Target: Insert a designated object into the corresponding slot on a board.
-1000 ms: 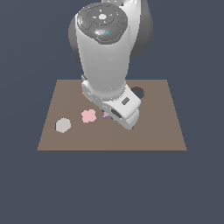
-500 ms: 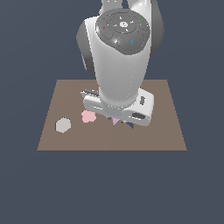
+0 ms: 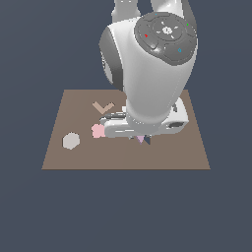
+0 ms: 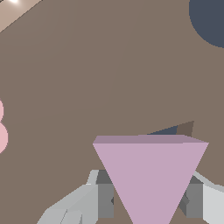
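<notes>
The lilac triangle piece (image 4: 151,175) sits between my gripper's (image 4: 148,199) two grey fingers (image 4: 101,194), which are shut on it. It hangs just above the brown board (image 4: 109,65). A sliver of the dark triangular slot (image 4: 164,131) shows right behind the triangle's upper edge. In the exterior view only the triangle's tip (image 3: 142,140) peeks out below the arm's hand. The gripper's fingers are mostly hidden by the arm over the middle of the board (image 3: 59,150).
The dark round hole (image 4: 212,22) lies beyond the slot. The pink flower piece (image 3: 98,131) (image 4: 1,131) lies to the exterior view's left of the gripper. The tan chevron (image 3: 103,107) lies beyond the flower, and a grey hexagon piece (image 3: 71,141) lies further left. The arm's bulk hides the board's middle.
The arm has swung toward the exterior view's right with the lilac triangle in its grip. The tan chevron, hidden before, has come into view.
</notes>
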Motion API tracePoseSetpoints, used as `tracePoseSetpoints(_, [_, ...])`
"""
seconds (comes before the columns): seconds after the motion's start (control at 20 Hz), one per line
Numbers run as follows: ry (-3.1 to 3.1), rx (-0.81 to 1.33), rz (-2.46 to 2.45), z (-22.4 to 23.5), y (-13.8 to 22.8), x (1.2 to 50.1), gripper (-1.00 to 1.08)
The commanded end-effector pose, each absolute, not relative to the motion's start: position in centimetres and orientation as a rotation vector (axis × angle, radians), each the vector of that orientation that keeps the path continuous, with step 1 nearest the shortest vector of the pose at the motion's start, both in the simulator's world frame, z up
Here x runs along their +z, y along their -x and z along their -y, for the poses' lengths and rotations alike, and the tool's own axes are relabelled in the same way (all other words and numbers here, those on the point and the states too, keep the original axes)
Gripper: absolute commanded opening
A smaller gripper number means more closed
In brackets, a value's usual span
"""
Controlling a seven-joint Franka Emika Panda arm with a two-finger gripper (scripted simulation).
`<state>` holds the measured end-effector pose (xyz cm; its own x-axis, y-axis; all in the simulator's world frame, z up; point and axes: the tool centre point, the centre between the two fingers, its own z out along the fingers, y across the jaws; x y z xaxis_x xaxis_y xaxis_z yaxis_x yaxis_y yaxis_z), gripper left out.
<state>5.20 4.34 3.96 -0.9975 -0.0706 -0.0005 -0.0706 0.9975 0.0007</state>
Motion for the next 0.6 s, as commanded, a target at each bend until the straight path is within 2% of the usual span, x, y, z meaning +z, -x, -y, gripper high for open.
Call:
tracePoseSetpoints(0.0, [0.226, 0.001, -3.133, -4.9, -5.2, 4.0, -1.00])
tracePoseSetpoints(0.55, [0.529, 0.000, -3.097, -6.5, -5.0, 4.0, -1.00])
